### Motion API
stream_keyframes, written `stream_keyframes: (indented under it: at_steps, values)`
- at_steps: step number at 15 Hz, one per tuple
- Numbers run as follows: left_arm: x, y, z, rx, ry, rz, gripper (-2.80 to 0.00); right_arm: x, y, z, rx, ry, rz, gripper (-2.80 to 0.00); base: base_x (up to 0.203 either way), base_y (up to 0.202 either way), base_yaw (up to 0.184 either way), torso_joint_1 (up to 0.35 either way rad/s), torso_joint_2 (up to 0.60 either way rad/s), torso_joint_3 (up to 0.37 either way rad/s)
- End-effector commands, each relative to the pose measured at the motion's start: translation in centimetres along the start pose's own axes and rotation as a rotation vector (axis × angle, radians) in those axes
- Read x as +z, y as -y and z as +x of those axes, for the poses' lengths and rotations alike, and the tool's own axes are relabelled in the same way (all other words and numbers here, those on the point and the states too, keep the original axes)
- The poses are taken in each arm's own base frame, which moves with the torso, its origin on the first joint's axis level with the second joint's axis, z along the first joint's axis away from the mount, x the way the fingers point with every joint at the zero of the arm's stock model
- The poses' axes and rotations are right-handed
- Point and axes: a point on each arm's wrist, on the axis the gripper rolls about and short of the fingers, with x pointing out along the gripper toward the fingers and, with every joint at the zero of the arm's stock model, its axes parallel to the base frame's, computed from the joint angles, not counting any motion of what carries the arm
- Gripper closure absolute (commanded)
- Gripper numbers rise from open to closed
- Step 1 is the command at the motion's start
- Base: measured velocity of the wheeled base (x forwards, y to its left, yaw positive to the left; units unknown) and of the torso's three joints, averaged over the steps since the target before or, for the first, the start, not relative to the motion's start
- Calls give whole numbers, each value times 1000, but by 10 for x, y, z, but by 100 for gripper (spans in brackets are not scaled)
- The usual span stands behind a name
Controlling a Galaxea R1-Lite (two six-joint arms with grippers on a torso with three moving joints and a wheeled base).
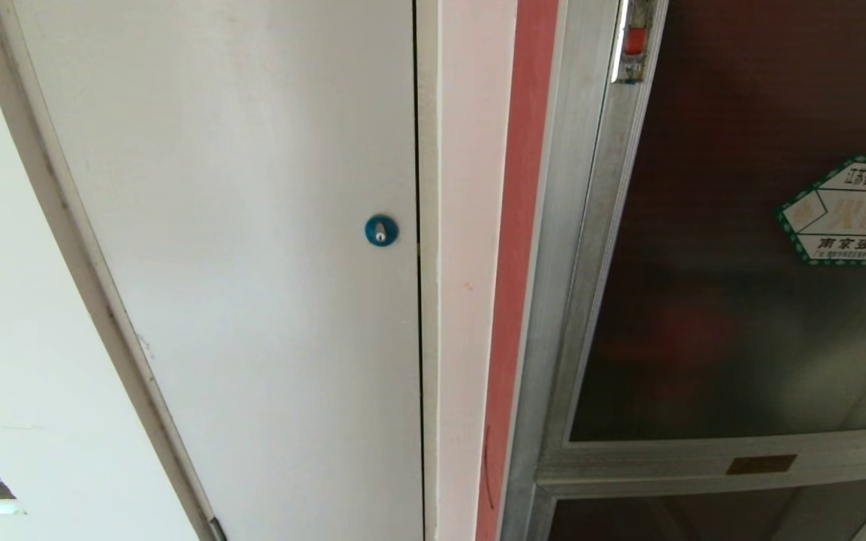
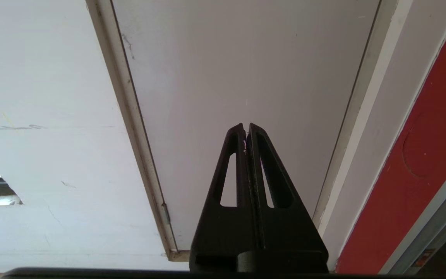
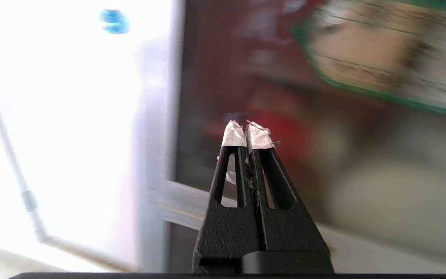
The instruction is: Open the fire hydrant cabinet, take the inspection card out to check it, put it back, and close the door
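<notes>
The right gripper [image 3: 246,126] is seen with its white-wrapped fingertips pressed together, empty, and beyond them the closed door [image 3: 285,97] of the fire hydrant cabinet [image 1: 591,248], its green-bordered sticker [image 3: 393,50] blurred. The left gripper [image 2: 246,127], likewise closed, is pointed at a white panel [image 2: 242,69].

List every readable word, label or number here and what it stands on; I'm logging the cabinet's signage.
"江苏省公安厅消防" and "南京强劲消防", both cut off by the picture's edge: green-bordered white hexagonal sticker on the dark tinted glass door.
Sticker's faded orange middle line and small bottom line: too blurred to read.
Small brass plate on the silver frame: unreadable.
</notes>
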Motion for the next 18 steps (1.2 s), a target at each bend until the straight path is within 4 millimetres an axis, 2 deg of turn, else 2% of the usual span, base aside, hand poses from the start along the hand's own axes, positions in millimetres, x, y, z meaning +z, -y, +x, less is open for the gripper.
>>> stream_keyframes:
  at_steps: [1,3,6,10,15,18]
  values:
    - [0,0,0,0,-1,0,0,21,13,45,154,-88,74,0,0,0,0,0,0,0]
    - [0,0,0,0,-1,0,0,41,19,69,300,-96,168,0,0,0,0,0,0,0]
    - [0,0,0,0,-1,0,0,60,28,109,431,-128,251,0,0,0,0,0,0,0]
    - [0,0,0,0,-1,0,0,78,19,157,607,-152,274,0,0,0,0,0,0,0]
    - [0,0,0,0,-1,0,0,107,13,204,660,-122,325,0,0,0,0,0,0,0]
    - [0,0,0,0,-1,0,0,111,13,225,639,-121,336,0,0,0,0,0,0,0]
